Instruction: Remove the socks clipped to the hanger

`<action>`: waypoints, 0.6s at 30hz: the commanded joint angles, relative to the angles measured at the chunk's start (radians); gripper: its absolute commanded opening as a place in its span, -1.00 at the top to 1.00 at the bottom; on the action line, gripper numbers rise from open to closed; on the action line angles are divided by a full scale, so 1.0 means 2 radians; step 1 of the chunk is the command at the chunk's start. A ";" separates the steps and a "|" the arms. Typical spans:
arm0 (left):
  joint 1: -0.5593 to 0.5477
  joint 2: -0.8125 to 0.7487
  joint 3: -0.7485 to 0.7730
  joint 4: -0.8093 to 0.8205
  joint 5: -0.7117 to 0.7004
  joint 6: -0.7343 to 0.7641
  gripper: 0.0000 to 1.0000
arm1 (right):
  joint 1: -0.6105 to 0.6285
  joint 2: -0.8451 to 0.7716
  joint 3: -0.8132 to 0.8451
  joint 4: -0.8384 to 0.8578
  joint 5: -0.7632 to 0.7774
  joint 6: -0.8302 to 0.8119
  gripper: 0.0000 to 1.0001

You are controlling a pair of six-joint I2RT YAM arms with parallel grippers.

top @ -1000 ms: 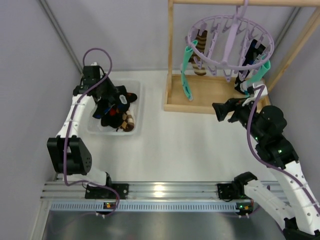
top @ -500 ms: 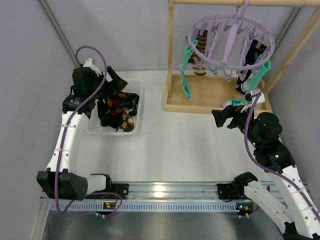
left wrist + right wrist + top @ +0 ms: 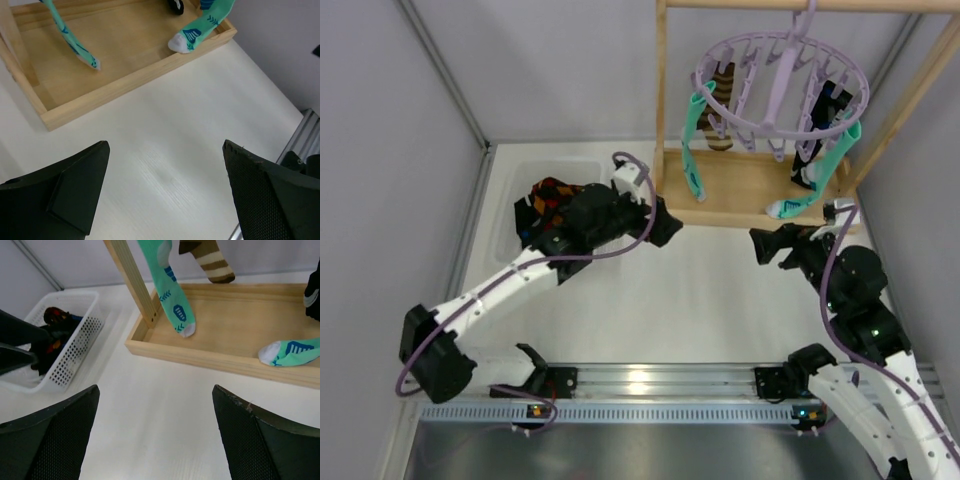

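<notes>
Evidently both hands are between grabs: the left hand (image 3: 658, 222) hovers wide open and empty over the bench (image 3: 670, 300), next to the basket (image 3: 75, 335) of loose socks. The right hand (image 3: 770, 245), jaws spread and empty, faces the mint-green sock (image 3: 820, 180) clipped to the purple hanger (image 3: 783, 95), probably lining up a pull.

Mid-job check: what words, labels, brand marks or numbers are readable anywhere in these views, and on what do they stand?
None: no view shows any readable text.
The mint-green socks carry blue chevrons and patches, which are patterns, not letters.
The white basket, the wooden rack and the purple hanger show no label.
The rail by the arm bases shows only small lights; any marking there is too small to read.
</notes>
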 commanded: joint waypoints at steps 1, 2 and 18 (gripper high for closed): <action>-0.027 0.082 0.026 0.119 -0.053 0.048 -0.96 | -0.003 -0.028 0.006 0.001 0.016 0.017 -0.80; -0.027 0.104 0.037 0.124 -0.062 0.053 -0.96 | -0.003 -0.038 0.006 -0.002 0.011 0.020 -0.81; -0.011 0.456 0.291 0.196 -0.212 0.094 -0.96 | -0.003 -0.099 -0.044 0.035 -0.135 0.033 -0.87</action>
